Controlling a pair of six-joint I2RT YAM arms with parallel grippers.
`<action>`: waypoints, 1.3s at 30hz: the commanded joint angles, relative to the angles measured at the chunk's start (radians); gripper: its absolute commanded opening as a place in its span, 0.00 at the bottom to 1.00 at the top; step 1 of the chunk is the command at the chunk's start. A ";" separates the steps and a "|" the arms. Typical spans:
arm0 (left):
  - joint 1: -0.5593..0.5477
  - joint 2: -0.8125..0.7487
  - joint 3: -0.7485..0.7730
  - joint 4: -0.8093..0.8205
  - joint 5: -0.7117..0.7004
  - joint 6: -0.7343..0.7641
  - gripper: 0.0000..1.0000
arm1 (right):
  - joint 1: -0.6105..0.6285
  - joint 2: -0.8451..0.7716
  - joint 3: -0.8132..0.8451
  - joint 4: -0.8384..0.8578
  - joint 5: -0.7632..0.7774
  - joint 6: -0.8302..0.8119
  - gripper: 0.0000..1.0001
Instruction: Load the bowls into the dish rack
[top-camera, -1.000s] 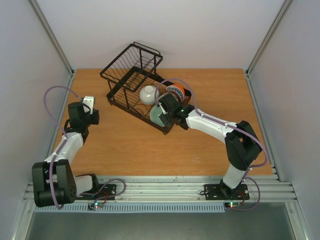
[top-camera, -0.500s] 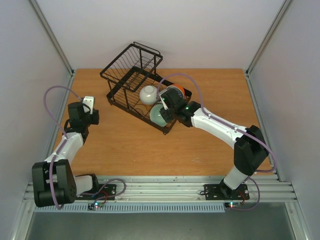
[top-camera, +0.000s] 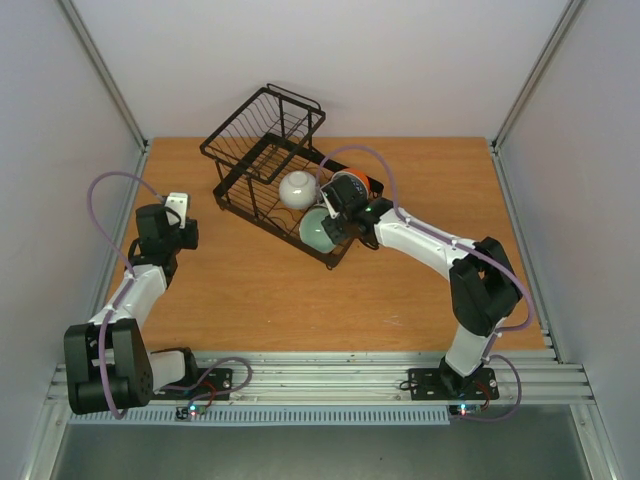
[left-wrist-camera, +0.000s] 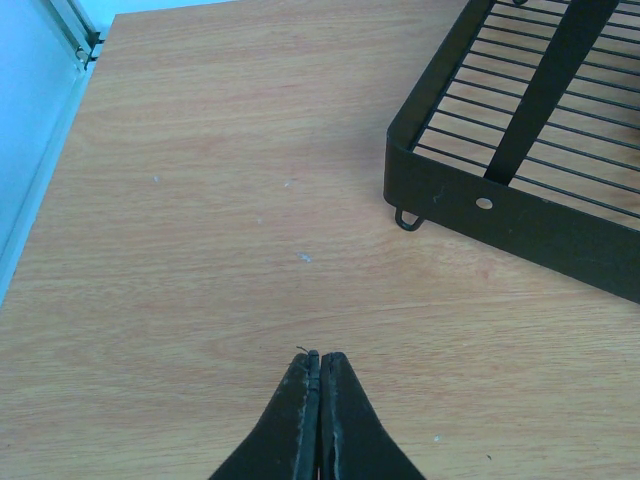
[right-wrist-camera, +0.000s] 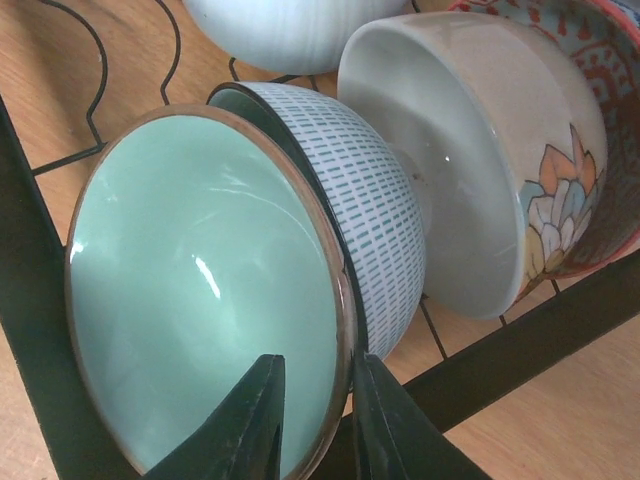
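Observation:
The black wire dish rack (top-camera: 262, 150) stands at the back middle of the table, with several bowls in its near end. A celadon green bowl (right-wrist-camera: 200, 290) stands on edge at the rack's front corner, leaning on a white bowl with green dashes (right-wrist-camera: 375, 215). Behind them are a cream flowered bowl (right-wrist-camera: 470, 150) and an orange-rimmed bowl (top-camera: 352, 180). A white bowl (top-camera: 297, 189) lies dome up. My right gripper (right-wrist-camera: 318, 375) is open, its jaws astride the green bowl's rim with a gap on the inner side. My left gripper (left-wrist-camera: 320, 356) is shut and empty over bare table, left of the rack.
The rack's black frame bar (right-wrist-camera: 40, 330) runs just under the green bowl. A rack corner with a small foot loop (left-wrist-camera: 470, 205) lies ahead and right of the left gripper. Metal rails line the table's left edge (left-wrist-camera: 80, 45).
The right jaws are open astride the green bowl's rim, and the bowl now rests in the rack. The right arm shifted slightly. The left arm has not moved.

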 joint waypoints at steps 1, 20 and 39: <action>0.007 -0.024 -0.015 0.055 0.001 -0.010 0.00 | -0.008 0.021 0.025 0.001 -0.028 0.018 0.19; 0.007 -0.022 -0.015 0.060 -0.003 -0.011 0.00 | 0.012 -0.048 -0.016 0.012 0.052 0.013 0.01; 0.008 -0.027 -0.020 0.063 -0.006 -0.010 0.01 | 0.278 0.012 -0.059 0.119 0.530 -0.153 0.01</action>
